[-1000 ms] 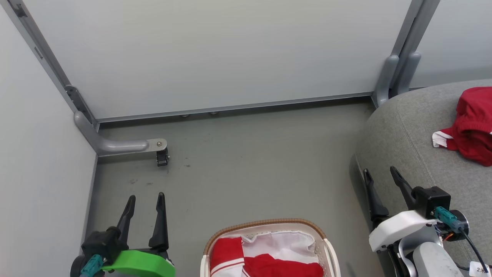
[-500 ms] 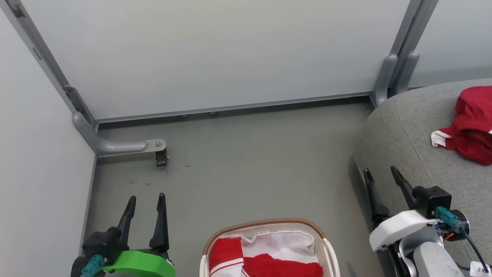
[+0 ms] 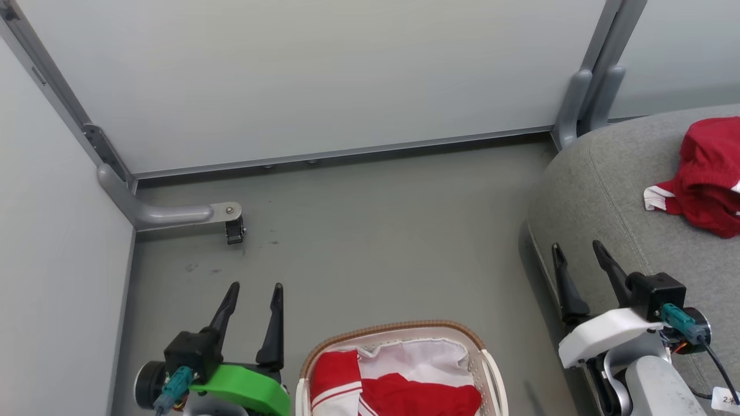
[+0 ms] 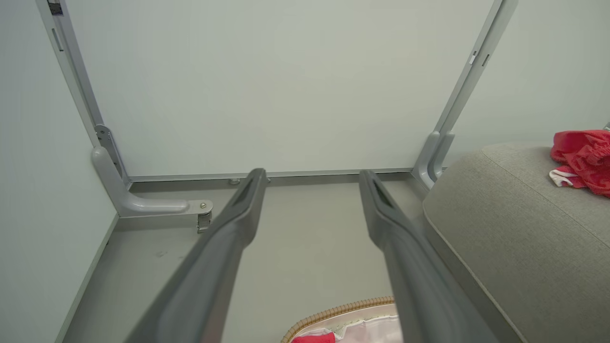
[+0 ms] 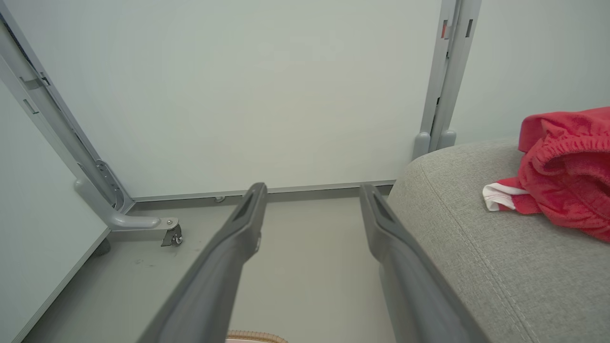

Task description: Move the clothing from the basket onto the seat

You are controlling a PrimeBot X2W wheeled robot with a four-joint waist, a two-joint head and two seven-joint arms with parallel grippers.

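Looking down on an oval white perforated basket (image 3: 399,328) with a brown woven rim, standing on the grey floor (image 3: 376,242) at the bottom middle of the head view. Holding inside it a white cloth liner (image 3: 425,358), bunched up against the far wall, and red clothing (image 3: 404,398) with white stripes, lying over the liner on the near and left side. Showing a second red garment (image 3: 708,173) with a white cuff, lying crumpled on the grey woven seat (image 3: 601,190) at the right, well apart from the basket. Hovering over the floor just left of the basket with the left gripper (image 3: 256,287), fingers spread wide and grasping nothing. Hanging by the seat's rounded edge with the right gripper (image 3: 576,247), likewise spread and empty. Catching the basket's woven rim, a bit of liner and a scrap of red at the bottom edge of the left wrist view, between the two fingers.
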